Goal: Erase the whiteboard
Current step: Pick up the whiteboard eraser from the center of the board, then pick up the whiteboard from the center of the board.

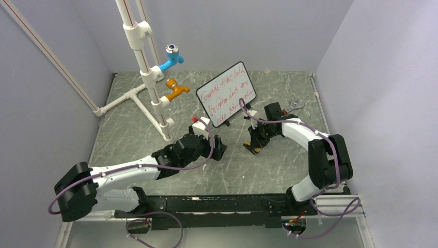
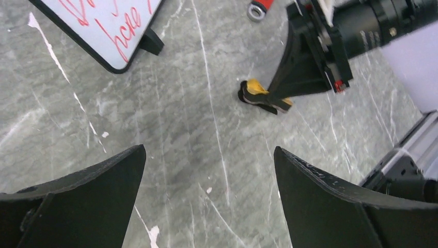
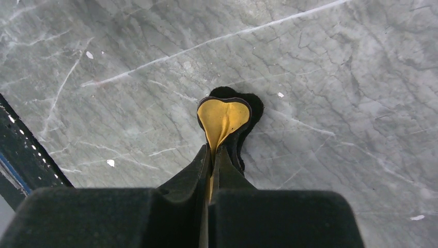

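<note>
1. Mounting rail (image 1: 217, 204), at the near table edge. Black; it carries both arm bases, with purple cables looped about it.

2. Left end effector (image 2: 208, 155). Jaws spread wide with nothing between them. It sits well above bare table, left of centre, and faces the eraser and the board's lower corner. It is probably reaching to grasp the board.

3. Right end effector (image 3: 214, 150). Its fingers are pressed together on the yellow top of the eraser (image 3: 223, 114), squeezing the soft layer to a thin ridge. The black felt face is turned down, at or on the table. The grip from above probably keeps the felt free for wiping.

4. Whiteboard (image 1: 226, 94). It stands beyond both end effectors, towards the far middle of the table, near the eraser but apart from it. It leans back on black feet with its written face towards the arms. Several lines of red handwriting are unwiped. The tilt offers the face to a wipe, but so light a stand may slide under pressure.

5. Small metal tool (image 1: 295, 106), right of the board. It looks like an open-ended spanner.

6. Pipe stand (image 1: 150, 77), far left. White plastic pipework with a blue tap (image 1: 173, 58) above an orange tap (image 1: 177, 90). It probably plays no part in the task.

7. Table (image 1: 268, 170). Grey marble pattern with pale veins and a few white flecks.

8. Walls (image 1: 232, 31). Pale lilac-grey, closing in three sides.
</note>
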Tool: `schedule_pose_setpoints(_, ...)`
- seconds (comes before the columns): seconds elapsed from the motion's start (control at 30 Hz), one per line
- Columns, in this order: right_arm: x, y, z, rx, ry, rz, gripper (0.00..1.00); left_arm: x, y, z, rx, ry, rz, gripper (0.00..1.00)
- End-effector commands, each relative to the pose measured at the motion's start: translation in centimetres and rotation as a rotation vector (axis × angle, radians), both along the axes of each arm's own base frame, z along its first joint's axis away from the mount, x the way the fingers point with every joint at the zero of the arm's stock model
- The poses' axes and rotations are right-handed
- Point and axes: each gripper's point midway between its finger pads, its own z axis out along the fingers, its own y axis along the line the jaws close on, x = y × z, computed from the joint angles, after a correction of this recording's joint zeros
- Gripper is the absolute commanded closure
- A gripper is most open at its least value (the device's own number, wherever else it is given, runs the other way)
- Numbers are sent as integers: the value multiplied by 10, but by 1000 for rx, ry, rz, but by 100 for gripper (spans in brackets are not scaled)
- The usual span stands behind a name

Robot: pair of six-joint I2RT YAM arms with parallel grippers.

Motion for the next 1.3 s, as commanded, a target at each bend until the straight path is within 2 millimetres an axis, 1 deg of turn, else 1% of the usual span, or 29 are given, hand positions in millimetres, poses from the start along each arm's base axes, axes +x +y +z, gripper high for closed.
schedule_pose_setpoints(0.0, 11, 5, 26, 61, -58, -6, 100, 19, -9, 23, -160, 0, 39, 1)
schedule_pose_setpoints(0.07, 15, -1, 31, 75, -70, -35, 100, 23, -8, 15, -179, 6, 46, 1)
schedule_pose_setpoints(0.1, 17, -4, 34, 88, -76, -53, 100, 24, -7, 6, -182, 17, 53, 1)
schedule_pose_setpoints(0.17, 20, -11, 40, 111, -87, -78, 100, 29, -7, -1, -216, 14, 63, 1)
schedule_pose_setpoints(0.2, 20, -14, 41, 115, -92, -86, 100, 31, -6, -4, -232, 10, 73, 3)
schedule_pose_setpoints(0.3, 21, -16, 42, 114, -96, -86, 100, 40, -10, -5, -272, -11, 81, 9)
schedule_pose_setpoints(0.47, 20, -15, 42, 119, -91, -77, 100, 54, -10, -13, -215, -79, 99, 8)
schedule_pose_setpoints(0.53, 20, -16, 44, 123, -95, -77, 100, 57, -5, -17, -217, -98, 107, 6)
schedule_pose_setpoints(0.73, 21, -15, 49, 140, -102, -70, 100, 60, 16, -36, -265, -55, 83, 4)
schedule_pose_setpoints(0.83, 21, -14, 50, 143, -100, -66, 100, 63, 21, -45, -229, -50, 75, 1)
schedule_pose_setpoints(0.93, 21, -14, 52, 147, -108, -63, 100, 69, 26, -53, -172, -46, 94, 1)
schedule_pose_setpoints(1.13, 20, -12, 56, 160, -113, -52, 100, 91, 40, -59, -152, -39, 177, 1)
schedule_pose_setpoints(1.23, 19, -12, 57, 163, -113, -49, 100, 105, 36, -54, -196, -49, 171, 3)
schedule_pose_setpoints(1.27, 19, -12, 58, 164, -117, -48, 100, 111, 34, -48, -214, -60, 168, 4)
